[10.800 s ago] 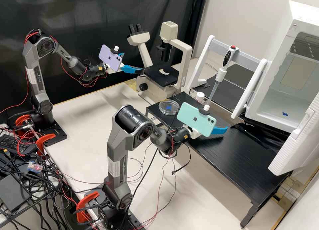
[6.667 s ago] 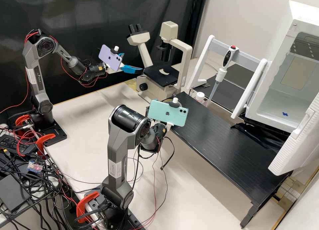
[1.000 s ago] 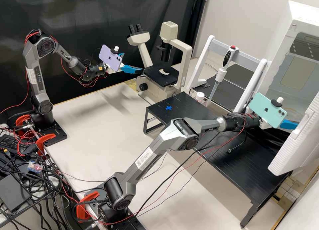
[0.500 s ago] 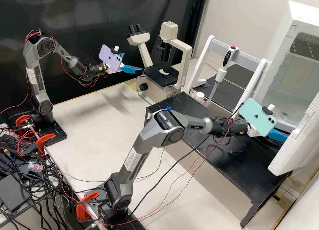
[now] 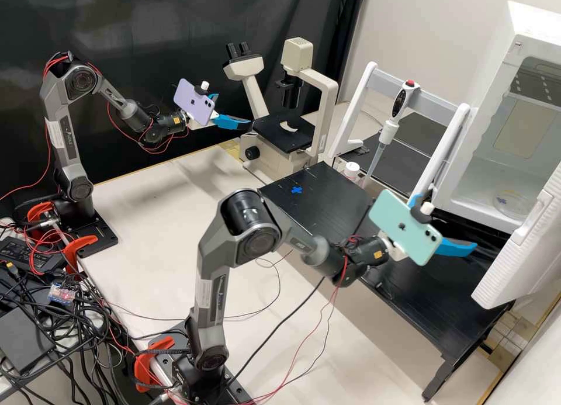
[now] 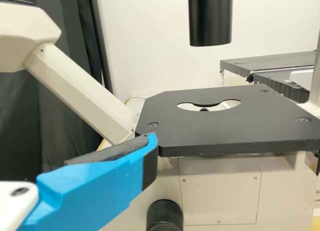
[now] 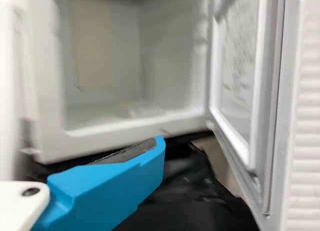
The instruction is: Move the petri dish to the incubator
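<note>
Incubator point(image 5: 489, 95): standing open, door point(image 5: 520, 250) swung wide. Right gripper point(image 5: 453, 219): outside the chamber, fingers spread, nothing grasped. Left gripper point(image 5: 234, 110): by the microscope point(image 5: 324, 107), fingers apart, nothing between them. Petri dish point(image 5: 514, 204): on the incubator floor, over the blue mark point(image 5: 501, 201), seemingly off-centre. Transfer judged done; at most, right arm point(image 5: 257, 227) to draw clear

Bright across the pale tabletop point(image 5: 152, 235) — softly shadowed in patches; glossy on the dark curtain point(image 5: 146, 19) and black stand point(image 5: 432, 305); blurred at the incubator point(image 7: 47, 116) in the right wrist view.
</note>
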You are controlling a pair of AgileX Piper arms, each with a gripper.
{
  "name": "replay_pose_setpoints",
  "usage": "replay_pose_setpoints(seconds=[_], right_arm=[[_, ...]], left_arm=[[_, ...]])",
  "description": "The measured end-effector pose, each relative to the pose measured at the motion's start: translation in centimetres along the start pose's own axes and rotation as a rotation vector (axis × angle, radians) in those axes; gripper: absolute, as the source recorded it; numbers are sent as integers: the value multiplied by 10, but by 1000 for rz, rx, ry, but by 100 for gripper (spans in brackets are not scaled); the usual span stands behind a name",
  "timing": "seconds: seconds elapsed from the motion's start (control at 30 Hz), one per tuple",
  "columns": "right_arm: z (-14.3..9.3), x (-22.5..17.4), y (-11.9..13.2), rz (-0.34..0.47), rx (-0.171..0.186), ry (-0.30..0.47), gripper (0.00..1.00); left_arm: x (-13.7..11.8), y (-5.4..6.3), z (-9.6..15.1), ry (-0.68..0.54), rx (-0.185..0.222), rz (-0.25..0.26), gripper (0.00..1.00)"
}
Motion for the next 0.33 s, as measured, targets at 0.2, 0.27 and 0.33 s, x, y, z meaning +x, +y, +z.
replay_pose_setpoints(seconds=[0.2, 0.27, 0.33], right_arm=[[-16, -47, -7, 43, 47, 66, 100], [-17, -54, -10, 30, 75, 63, 100], [-17, -61, -12, 18, 111, 60, 100]], left_arm=[[0, 0, 0, 0, 0, 0, 100], [0, 0, 0, 0, 0, 0, 100], [0, 0, 0, 0, 0, 0, 100]])
